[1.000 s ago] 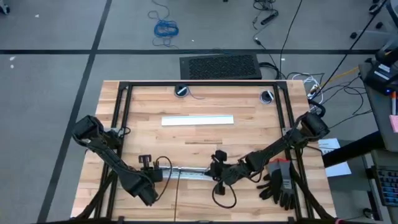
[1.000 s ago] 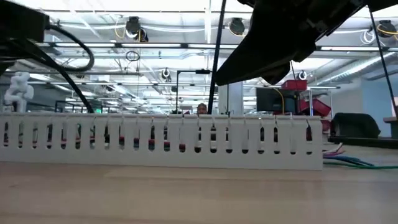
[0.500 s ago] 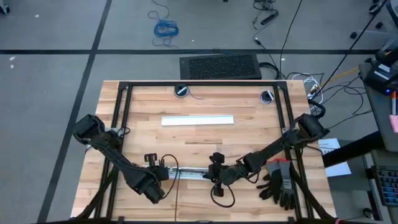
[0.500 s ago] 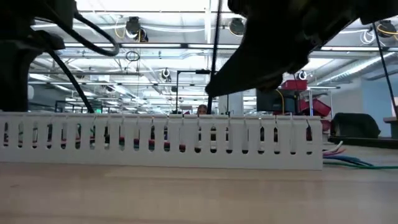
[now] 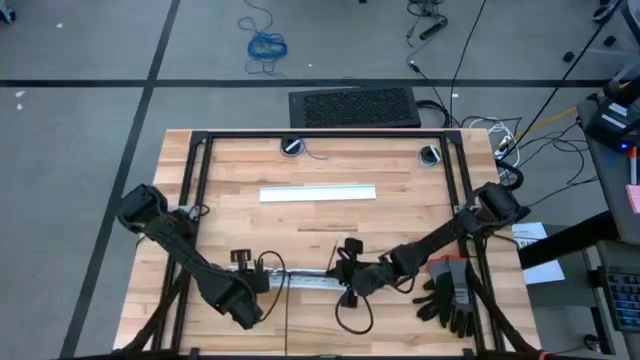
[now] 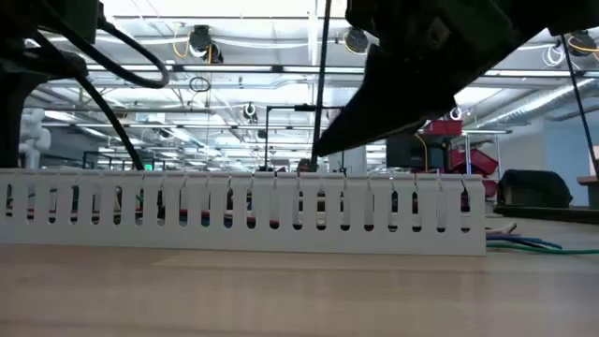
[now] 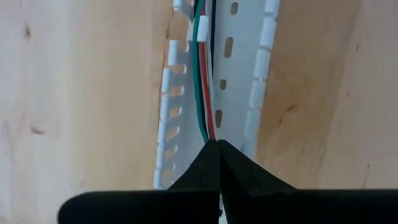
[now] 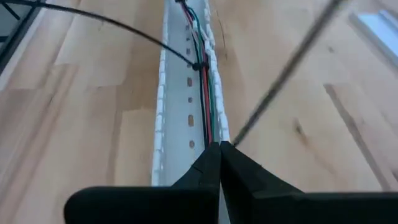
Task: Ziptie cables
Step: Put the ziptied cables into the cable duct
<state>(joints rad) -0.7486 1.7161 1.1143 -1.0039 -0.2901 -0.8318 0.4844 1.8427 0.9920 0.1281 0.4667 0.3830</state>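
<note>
Thin red, green and white cables (image 7: 203,93) lie lengthwise in the white slotted plastic channel (image 7: 242,93) near the front edge of the wooden surface (image 5: 400,215), long axis left to right. Left hand (image 7: 217,144) pinches them at one end; right hand (image 8: 219,147), fingers pressed together on a thin dark ziptie, faces it from the other. Both sit equally close.

Only the right wrist view shows a thin dark ziptie (image 8: 124,32) already looped round the bundle ahead. The low view shows the cables through the slots in the channel wall (image 6: 243,213).
</note>
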